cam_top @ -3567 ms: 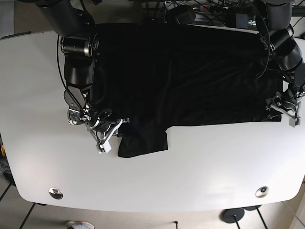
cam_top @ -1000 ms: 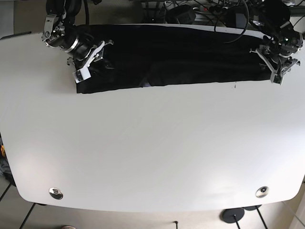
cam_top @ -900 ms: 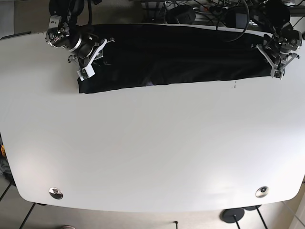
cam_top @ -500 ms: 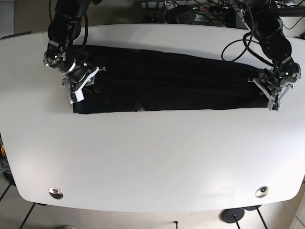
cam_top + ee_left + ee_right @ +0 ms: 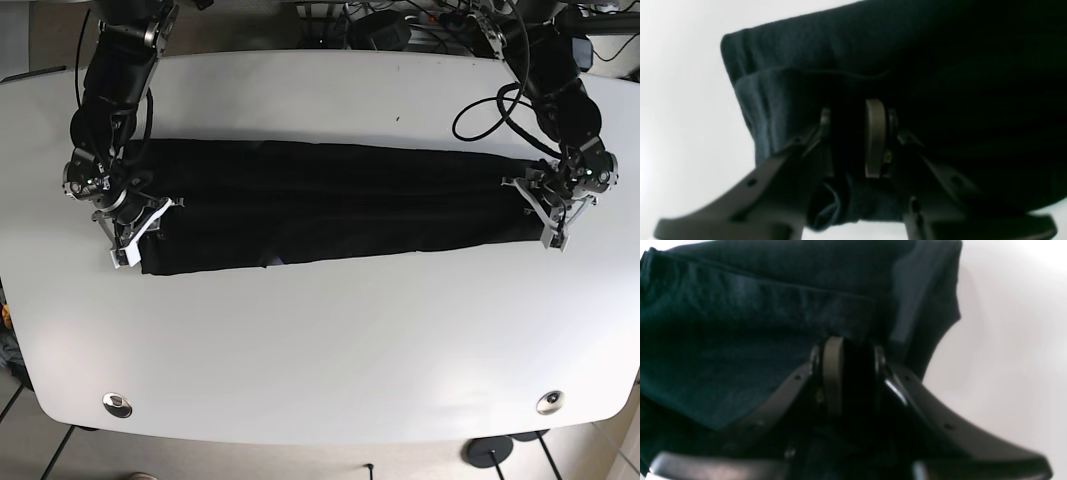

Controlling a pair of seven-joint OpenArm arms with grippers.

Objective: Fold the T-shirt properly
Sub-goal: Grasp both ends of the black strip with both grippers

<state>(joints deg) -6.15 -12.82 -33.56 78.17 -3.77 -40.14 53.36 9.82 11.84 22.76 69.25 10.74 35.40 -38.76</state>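
The black T-shirt (image 5: 340, 205) lies as a long folded band across the white table (image 5: 330, 340). My right gripper (image 5: 135, 235), at the left of the base view, is shut on the band's left end. In the right wrist view the right gripper (image 5: 855, 373) has dark cloth (image 5: 740, 323) between its jaws. My left gripper (image 5: 535, 212), at the right of the base view, is shut on the band's right end. In the left wrist view the left gripper (image 5: 850, 133) pinches a folded edge of the cloth (image 5: 780, 86).
Two round metal inserts (image 5: 117, 404) (image 5: 549, 402) sit near the table's front edge. Cables and equipment (image 5: 400, 25) crowd the area behind the back edge. A black cable (image 5: 490, 105) loops over the table by the left arm.
Both grippers have drawn the shirt toward the front of the table. The band has moved from the back edge to the middle rear and lies straighter.
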